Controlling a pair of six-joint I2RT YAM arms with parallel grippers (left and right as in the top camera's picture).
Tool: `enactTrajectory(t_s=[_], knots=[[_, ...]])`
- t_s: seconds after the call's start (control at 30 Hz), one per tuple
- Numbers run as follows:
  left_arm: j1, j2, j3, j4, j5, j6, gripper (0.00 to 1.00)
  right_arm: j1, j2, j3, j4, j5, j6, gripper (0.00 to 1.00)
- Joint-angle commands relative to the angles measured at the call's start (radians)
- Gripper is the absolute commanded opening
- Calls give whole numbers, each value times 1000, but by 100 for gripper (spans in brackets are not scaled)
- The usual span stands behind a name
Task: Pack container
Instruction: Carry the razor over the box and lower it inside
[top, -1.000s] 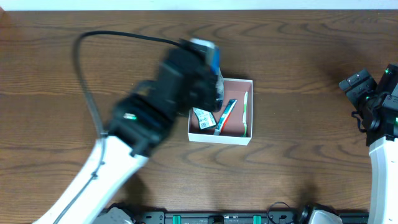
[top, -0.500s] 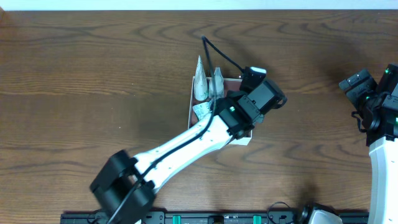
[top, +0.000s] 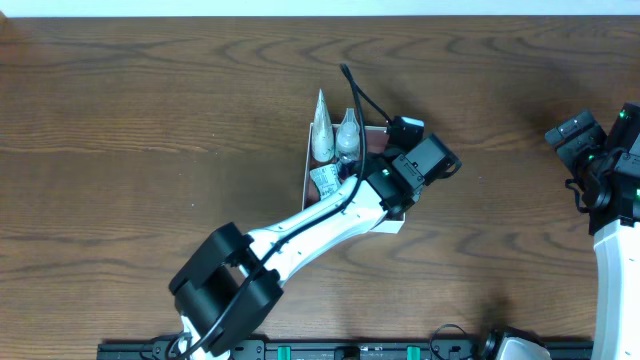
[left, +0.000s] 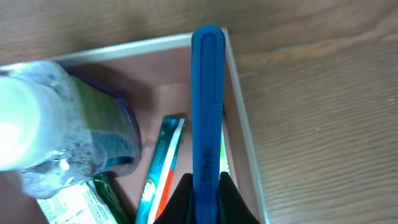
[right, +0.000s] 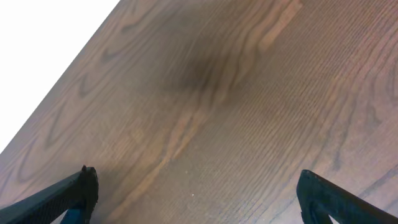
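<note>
The container (top: 304, 183) is a shallow white-walled box with a pinkish floor at the table's middle. My left arm lies across it, and the left gripper (top: 400, 131) is over its far right part. In the left wrist view the left gripper (left: 205, 186) is shut on a long blue stick-like item (left: 207, 99) held above the container's right wall (left: 240, 124). A teal and red toothpaste tube (left: 163, 162), a clear bottle (left: 37, 124) and a green-blue packet (left: 106, 121) lie inside. My right gripper (right: 196, 193) is open and empty over bare wood.
A white tube (top: 321, 125) and the clear bottle (top: 347, 133) lean at the container's far left corner, and a printed sachet (top: 324, 181) lies below them. The right arm (top: 605, 170) stays at the table's right edge. A black cable (top: 362, 98) arcs above the box.
The left arm swung from the box's left side to reach across it, bringing the blue item over the right wall. The tube and bottle came into view. The right arm is still.
</note>
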Motion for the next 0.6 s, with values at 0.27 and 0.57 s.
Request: enactTrajectory(t_s=[0.27, 0.57], knots=[[8, 29, -4, -5, 17, -13, 8, -5, 0, 6, -1, 4, 6, 99], [8, 29, -4, -5, 17, -13, 25, -5, 0, 6, -1, 4, 6, 99]])
